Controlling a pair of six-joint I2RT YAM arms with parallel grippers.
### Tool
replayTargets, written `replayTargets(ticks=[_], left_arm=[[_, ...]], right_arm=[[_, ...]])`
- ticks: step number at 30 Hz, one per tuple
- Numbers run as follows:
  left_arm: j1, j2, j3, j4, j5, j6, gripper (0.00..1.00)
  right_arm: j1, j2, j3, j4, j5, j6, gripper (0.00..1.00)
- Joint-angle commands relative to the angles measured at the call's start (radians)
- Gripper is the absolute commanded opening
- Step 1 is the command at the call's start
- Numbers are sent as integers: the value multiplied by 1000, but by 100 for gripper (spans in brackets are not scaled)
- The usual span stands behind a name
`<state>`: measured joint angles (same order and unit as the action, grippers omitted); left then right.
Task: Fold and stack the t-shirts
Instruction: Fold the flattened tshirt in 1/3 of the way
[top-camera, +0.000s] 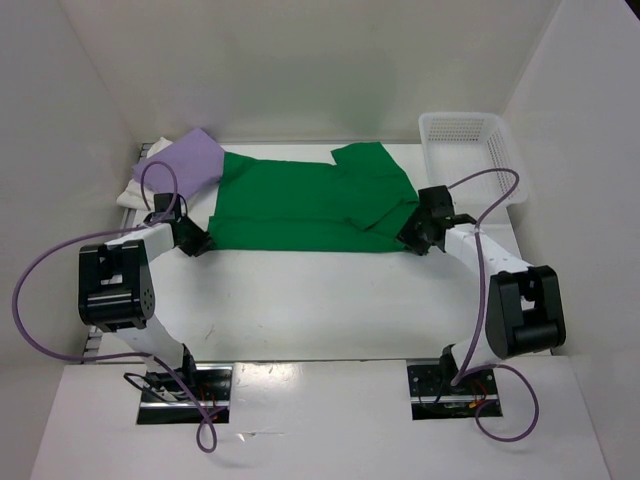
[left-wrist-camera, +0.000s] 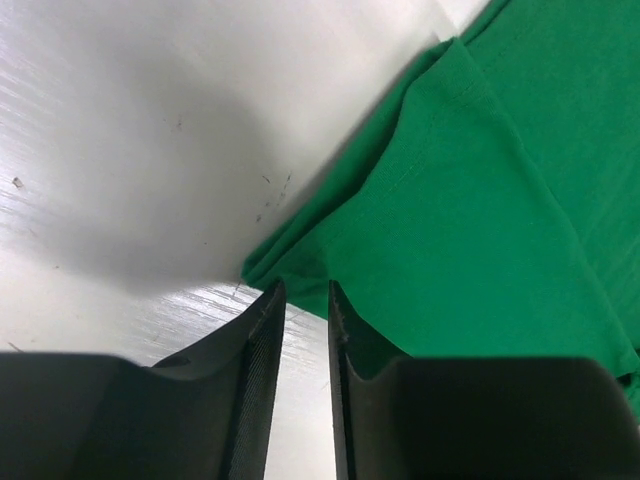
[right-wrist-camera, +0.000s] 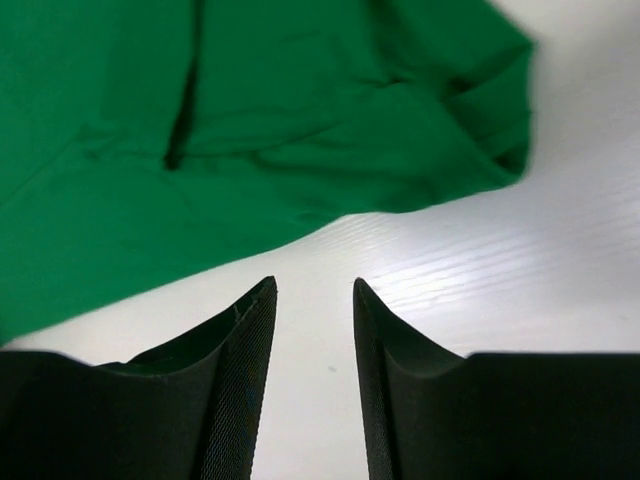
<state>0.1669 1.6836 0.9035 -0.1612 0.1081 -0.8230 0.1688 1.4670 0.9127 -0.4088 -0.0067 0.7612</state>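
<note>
Green t-shirt (top-camera: 300, 205) cloth lies right by both grippers, and neither one holds it. The left gripper (left-wrist-camera: 302, 290) hangs low over the table (top-camera: 320, 300) with its jaws a narrow slit apart. The green cloth's edge shows between them, and the shirt's doubled near-left corner sits at the tips, a little to their left. The right gripper (right-wrist-camera: 315, 285) has its jaws wider apart, with nothing between them. The shirt's near edge and a rumpled, folded-over sleeve lie just beyond its tips.

From above, the two grippers sit at opposite ends of the shirt's near edge, one at each corner. That spacing probably serves the fold: pinching both ends at once would keep the edge straight while it is carried over, rather than letting the middle sag or twist. The right jaws would have to reach forward onto the cloth first, since they are short of it now.

The green shirt is spread wide across the far middle of the table, with its right sleeve turned in. At its left end a lilac t-shirt (top-camera: 190, 165) lies folded on top of a white t-shirt (top-camera: 135, 195), touching the green one's edge. This looks like the stack the green shirt should join once folded. A white basket (top-camera: 505, 165) stands in the far right corner, apart from the cloth.
</note>
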Motion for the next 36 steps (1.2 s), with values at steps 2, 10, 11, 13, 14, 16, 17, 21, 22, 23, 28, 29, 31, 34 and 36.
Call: replayTargets(ticks=[2, 10, 11, 13, 14, 16, 17, 21, 22, 23, 28, 29, 31, 34, 36], left_arm=[[3, -2, 15, -17, -19, -15, 33], [13, 56, 35, -17, -12, -5, 38], [13, 76, 35, -17, 2, -5, 40], [22, 86, 44, -17, 11, -5, 40], [22, 87, 44, -17, 12, -5, 40], [22, 119, 44, -4, 21, 4, 36], [22, 128, 44, 5, 21, 4, 32], [42, 146, 34, 23, 35, 4, 18], [42, 146, 20, 35, 45, 4, 17], [42, 146, 20, 35, 45, 4, 17], [52, 113, -3, 35, 45, 4, 9], [52, 104, -14, 26, 45, 4, 9], [65, 73, -46, 17, 45, 4, 8], [83, 35, -95, -7, 45, 24, 6], [94, 1, -123, -17, 45, 33, 4]], right_arm=[[-57, -19, -47, 16, 88, 35, 44], [-77, 76, -37, 25, 125, 53, 55], [-89, 96, -28, 25, 138, 53, 55], [-103, 110, -17, 25, 161, 64, 55], [-103, 121, -17, 25, 175, 64, 55], [-129, 136, -17, 47, 188, 73, 55], [-129, 154, -8, 47, 188, 73, 55], [-129, 202, 3, 86, 197, 84, 45], [-129, 214, 3, 87, 197, 84, 39], [-129, 225, 12, 99, 197, 84, 34], [-129, 202, 5, 85, 232, 102, 12], [-129, 185, -6, 76, 246, 102, 9], [-138, 135, -43, 54, 264, 113, 6], [-166, 72, -100, 19, 251, 124, 3], [-176, 35, -136, -22, 235, 135, 0]])
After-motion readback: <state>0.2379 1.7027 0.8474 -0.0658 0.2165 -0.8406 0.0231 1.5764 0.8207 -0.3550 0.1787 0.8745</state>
